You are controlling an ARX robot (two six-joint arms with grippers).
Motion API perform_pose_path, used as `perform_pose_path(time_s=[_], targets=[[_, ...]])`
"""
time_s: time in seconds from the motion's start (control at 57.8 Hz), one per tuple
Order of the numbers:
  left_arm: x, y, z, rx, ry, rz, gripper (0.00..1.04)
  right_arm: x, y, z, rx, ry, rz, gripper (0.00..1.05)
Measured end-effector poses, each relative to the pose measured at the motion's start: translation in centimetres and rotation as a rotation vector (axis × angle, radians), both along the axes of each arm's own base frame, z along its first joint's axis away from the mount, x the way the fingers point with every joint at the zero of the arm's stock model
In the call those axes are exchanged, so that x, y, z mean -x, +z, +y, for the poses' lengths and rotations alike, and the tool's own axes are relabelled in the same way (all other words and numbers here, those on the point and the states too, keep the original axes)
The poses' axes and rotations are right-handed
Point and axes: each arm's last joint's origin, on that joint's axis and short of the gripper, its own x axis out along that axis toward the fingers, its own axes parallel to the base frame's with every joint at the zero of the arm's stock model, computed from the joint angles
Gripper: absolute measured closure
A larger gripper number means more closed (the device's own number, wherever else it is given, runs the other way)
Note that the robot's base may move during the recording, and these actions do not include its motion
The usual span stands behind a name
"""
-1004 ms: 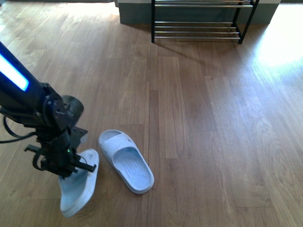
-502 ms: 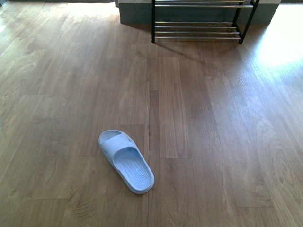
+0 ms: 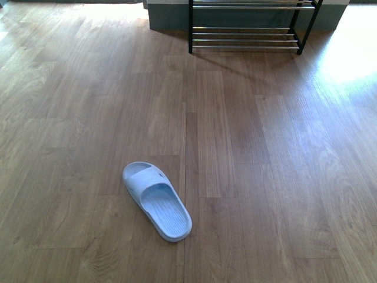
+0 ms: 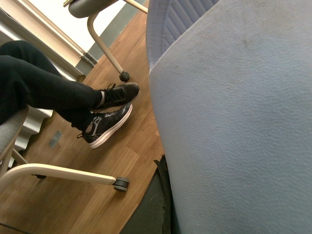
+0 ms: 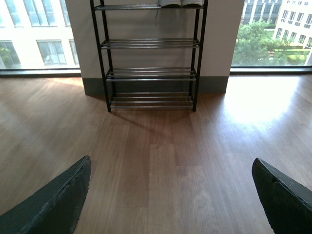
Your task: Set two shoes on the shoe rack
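Note:
My left gripper is shut on a pale blue slide, whose textured strap fills most of the left wrist view; one dark finger presses its edge. A second pale blue slide lies sole-down on the wood floor in the front view, where neither arm shows. The shoe rack, black-framed with chrome bars, stands against the far wall, and its lowest tiers show in the front view. Two white soles sit on its top tier, cut by the frame edge. My right gripper is open over bare floor, facing the rack.
In the left wrist view a seated person's legs in black sneakers rest on the floor. Chair legs with casters stand beside them. Windows flank the rack. Open wood floor lies between the lying slide and the rack.
Earlier my left arm gripped a slide at the lower left of the front view. Arm and slide then left that view. The other slide has not moved.

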Motion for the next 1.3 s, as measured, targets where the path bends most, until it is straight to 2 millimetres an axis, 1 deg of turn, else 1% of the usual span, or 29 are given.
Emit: perform_pose_path(time_s=[1.177,1.194,1.229,1.246,1.264,1.298], targets=[[0.02,-0.07,0.00,-0.004,-0.002,0.007,1.03,-0.01,-0.02,0.01,0.000,0.003,0.002,0.09],[0.02,-0.07,0.00,-0.004,-0.002,0.007,1.03,-0.02,-0.02,0.02,0.000,0.010,0.003,0.09],[0.03,-0.06,0.01,-0.004,-0.001,0.006,1.03,-0.10,-0.07,0.06,0.003,0.086,0.015,0.09],[0.03,-0.06,0.01,-0.004,-0.001,0.006,1.03,-0.17,-0.15,0.09,0.009,0.161,0.027,0.09],[0.03,-0.06,0.01,-0.004,-0.001,0.006,1.03,-0.19,-0.17,0.11,0.011,0.178,0.029,0.09],[0.03,-0.06,0.00,-0.005,0.000,0.006,1.03,-0.40,-0.25,0.30,0.022,0.268,0.043,0.09]])
